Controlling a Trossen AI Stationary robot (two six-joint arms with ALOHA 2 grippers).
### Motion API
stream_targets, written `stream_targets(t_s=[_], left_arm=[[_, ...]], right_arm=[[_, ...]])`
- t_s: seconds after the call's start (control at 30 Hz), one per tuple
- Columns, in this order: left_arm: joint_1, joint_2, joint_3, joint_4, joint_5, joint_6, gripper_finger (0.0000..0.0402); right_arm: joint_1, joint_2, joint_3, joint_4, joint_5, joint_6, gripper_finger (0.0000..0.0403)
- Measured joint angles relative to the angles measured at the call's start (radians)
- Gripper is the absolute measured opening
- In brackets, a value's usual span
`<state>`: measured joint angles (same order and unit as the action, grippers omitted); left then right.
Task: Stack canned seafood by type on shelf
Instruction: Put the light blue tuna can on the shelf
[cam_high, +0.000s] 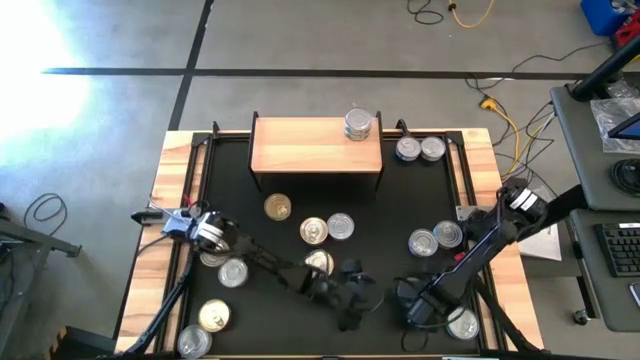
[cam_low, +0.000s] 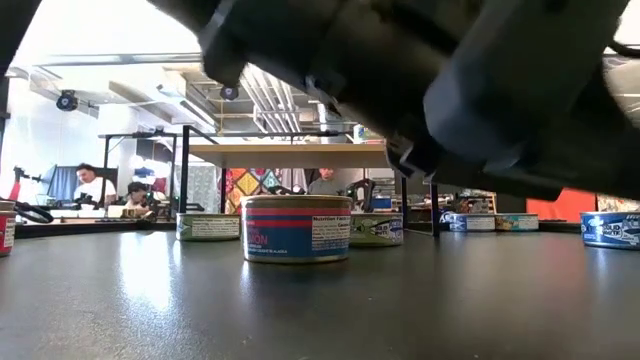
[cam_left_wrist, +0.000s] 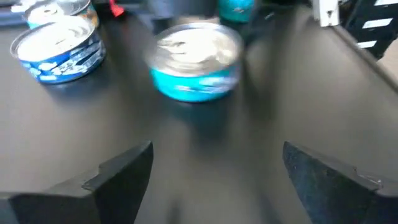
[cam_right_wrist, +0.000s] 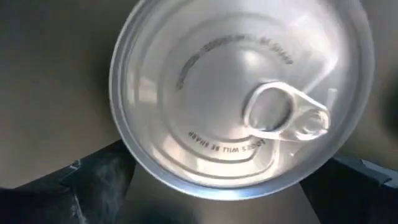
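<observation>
The left gripper (cam_left_wrist: 211, 171) is seen wide open and empty, with a teal-labelled tin (cam_left_wrist: 196, 61) ahead of its fingers, apart from them. The right gripper (cam_right_wrist: 217, 180) is closed on a silver-lidded tin (cam_right_wrist: 242, 93), holding it between its fingers. The shelf (cam_high: 316, 145), well beyond both grippers, carries stacked cans (cam_high: 358, 123).

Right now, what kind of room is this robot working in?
Probably a robotics lab or workshop. The floor is bare grey concrete with loose yellow and black cables lying on it, a side desk holds a black keyboard, and people sit at work tables in the background under exposed ceiling pipes.
</observation>
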<state>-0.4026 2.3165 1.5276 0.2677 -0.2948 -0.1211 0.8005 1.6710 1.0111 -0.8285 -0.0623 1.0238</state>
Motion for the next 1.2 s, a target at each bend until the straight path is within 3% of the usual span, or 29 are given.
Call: stream_targets(t_s=[0.2, 0.37, 0.5, 0.8, 1.03, 1.2], left_arm=[[-0.009, -0.011, 0.000, -0.096, 0.101, 0.054, 0.0316], [-0.061, -0.065, 0.027, -0.350, 0.083, 0.048, 0.0313], [-0.096, -0.072, 0.030, -0.411, 0.030, 0.024, 0.0313], [-0.105, -0.074, 0.021, -0.440, 0.019, -0.045, 0.0313], [-0.170, -0.077, 0.103, -0.569, -0.019, -0.062, 0.0313], [-0.170, -0.075, 0.088, -0.546, -0.053, -0.072, 0.0314]], right_arm=[[-0.020, 0.057, 0.103, 0.005, 0.211, -0.199, 0.0400], [-0.070, 0.128, 0.203, 0.035, 0.230, -0.337, 0.0400], [-0.074, 0.153, 0.282, 0.033, 0.266, -0.365, 0.0400], [0.029, 0.157, 0.290, 0.051, 0.351, -0.159, 0.0400], [0.176, 0.100, 0.278, -0.148, 0.535, 0.130, 0.0400], [0.258, 0.114, 0.199, -0.006, 0.655, 0.298, 0.0400]])
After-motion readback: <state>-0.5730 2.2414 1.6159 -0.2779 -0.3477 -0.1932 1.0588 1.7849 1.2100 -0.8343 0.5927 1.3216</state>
